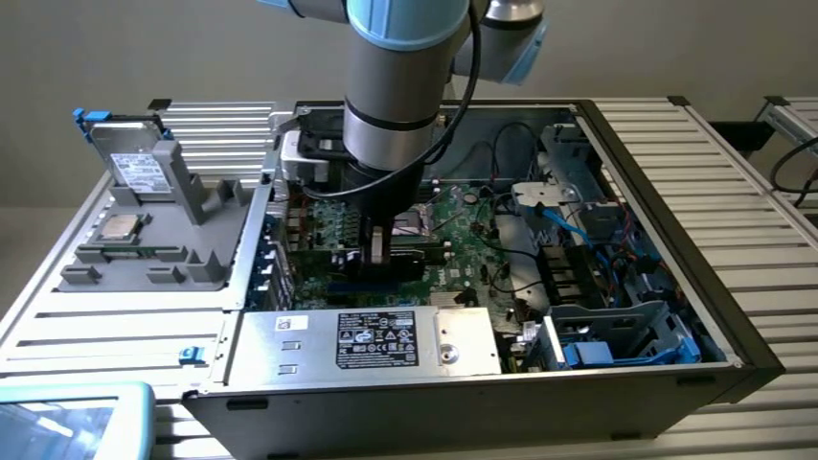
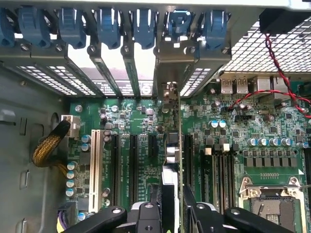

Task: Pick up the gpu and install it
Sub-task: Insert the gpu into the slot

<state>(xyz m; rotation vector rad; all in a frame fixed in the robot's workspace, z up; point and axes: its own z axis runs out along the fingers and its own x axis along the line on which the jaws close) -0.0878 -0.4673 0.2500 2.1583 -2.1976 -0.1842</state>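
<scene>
You see the gripper (image 2: 170,211) closed on the gpu (image 2: 171,160), held edge-down over the motherboard (image 2: 141,145); its bracket faces the rear slots (image 2: 121,68), so the card can meet a slot.

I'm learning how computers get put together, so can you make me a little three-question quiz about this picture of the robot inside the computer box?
1. True or false: the claw grips the small green gpu card with a black cooler and silver end bracket edge-on above the large green motherboard.
2. What colour are the plastic clips along the row of rear slot covers? A red, B blue, C yellow.
3. Fill in: in the exterior view, the grey metal power supply box with a black label sits at the case's near ____ wall.

Key: 1 true; 2 B; 3 front.
</scene>
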